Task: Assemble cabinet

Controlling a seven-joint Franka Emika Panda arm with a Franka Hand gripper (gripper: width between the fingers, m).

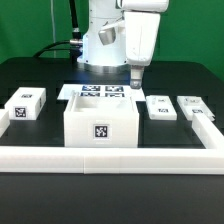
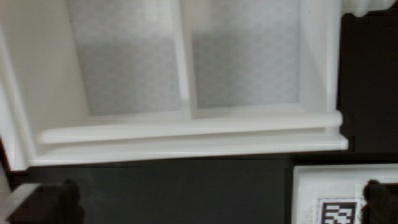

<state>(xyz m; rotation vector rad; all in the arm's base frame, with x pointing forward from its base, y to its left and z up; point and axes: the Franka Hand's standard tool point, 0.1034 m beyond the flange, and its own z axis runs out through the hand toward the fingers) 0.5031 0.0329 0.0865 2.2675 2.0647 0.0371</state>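
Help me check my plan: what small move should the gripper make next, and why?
Probably shift toward the exterior view's left and descend toward the cabinet. The gripper hangs open and empty by the cabinet, whose compartments show nothing inside in the wrist view.

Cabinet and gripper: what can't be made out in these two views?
- Cabinet inside: exterior view, mostly hidden behind its front wall.
- Cabinet outline: wrist view, cut off by the picture's edges.
- Gripper fingertips: exterior view, too small; wrist view, fingers cut off by the edge.
- Small blocks: exterior view, markings too small to read.
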